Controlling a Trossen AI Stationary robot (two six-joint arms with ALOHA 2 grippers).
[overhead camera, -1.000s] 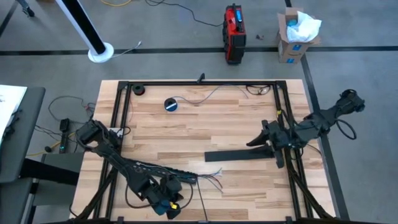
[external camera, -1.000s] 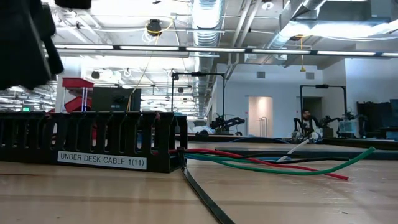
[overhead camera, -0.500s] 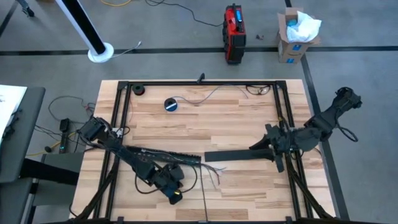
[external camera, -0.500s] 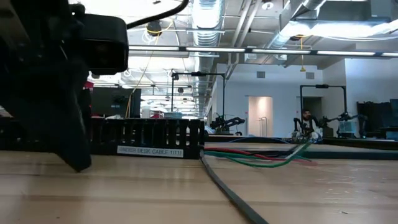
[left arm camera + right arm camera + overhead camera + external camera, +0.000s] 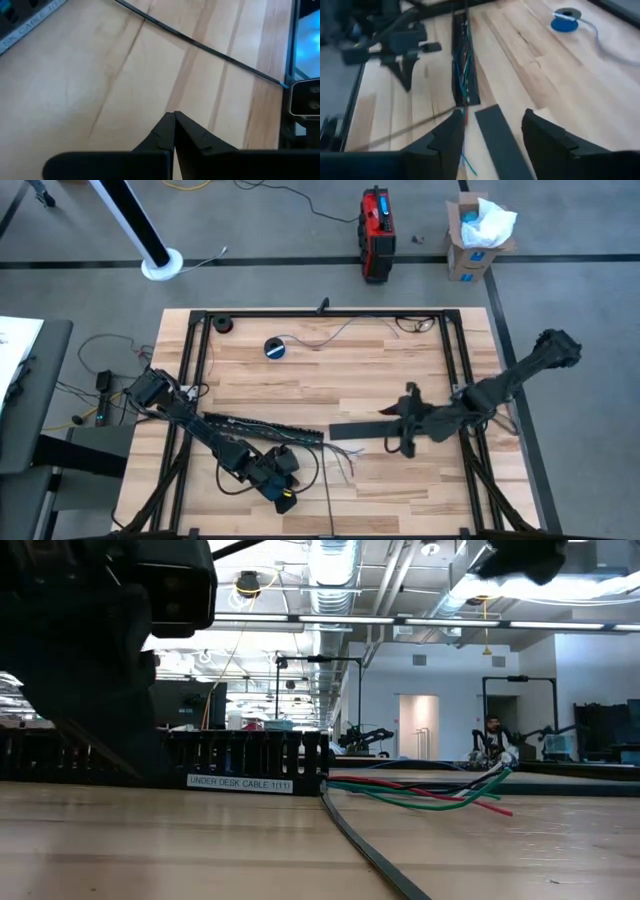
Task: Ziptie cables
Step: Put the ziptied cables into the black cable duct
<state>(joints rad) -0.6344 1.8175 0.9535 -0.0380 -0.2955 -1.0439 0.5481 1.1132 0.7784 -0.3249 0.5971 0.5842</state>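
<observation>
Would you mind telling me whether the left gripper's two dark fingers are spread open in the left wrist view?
No, the left gripper has its two dark fingers pressed together at the tips, with nothing between them, above the bare wooden table.

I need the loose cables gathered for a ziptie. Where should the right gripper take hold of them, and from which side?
Probably the short free stretch of the cables just past the end of the slotted black cable duct, where they fan out on the table. Come from above with the right gripper, jaws open, straddling the bundle across its length: there the wires lie close together, and nothing shields them.
</observation>
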